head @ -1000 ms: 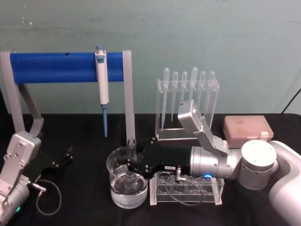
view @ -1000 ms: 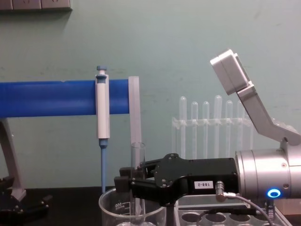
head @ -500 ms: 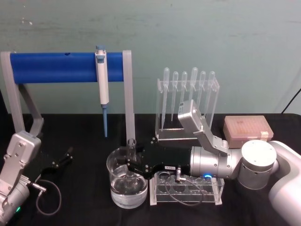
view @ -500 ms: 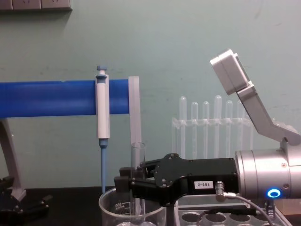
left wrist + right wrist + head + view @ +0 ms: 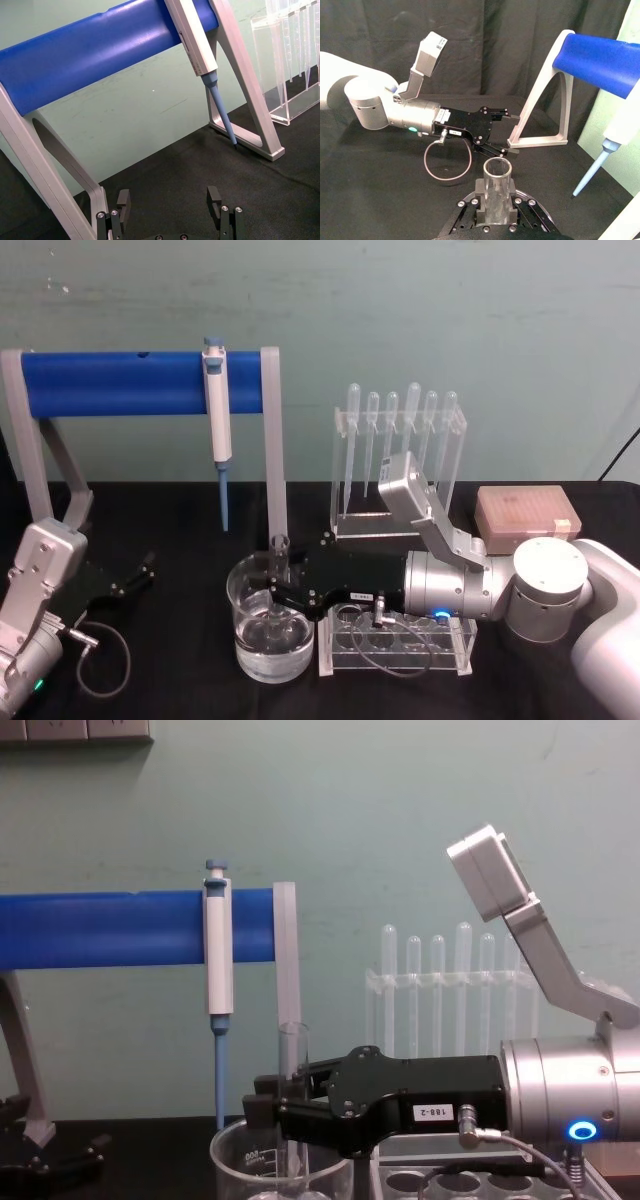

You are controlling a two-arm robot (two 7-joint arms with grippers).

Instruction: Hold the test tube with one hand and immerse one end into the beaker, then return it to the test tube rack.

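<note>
The test tube (image 5: 279,558) stands upright with its lower end inside the beaker (image 5: 244,642), which holds clear liquid. My right gripper (image 5: 281,592) reaches in from the right over the beaker's rim and is shut on the test tube below its open rim. From the side, the test tube (image 5: 291,1065) rises above the black right gripper (image 5: 272,1110) and the beaker (image 5: 240,1168). In the right wrist view the test tube (image 5: 497,186) sits clamped in the right gripper (image 5: 496,207). My left gripper (image 5: 132,578) rests open at the far left, and the left wrist view shows the left gripper (image 5: 169,202) holding nothing.
A clear acrylic rack with round holes (image 5: 400,645) stands right of the beaker, under my right wrist. Behind are a blue-barred stand (image 5: 140,382) with a hanging micropipette (image 5: 218,420), a pipette rack (image 5: 400,455) and a pink tip box (image 5: 527,512).
</note>
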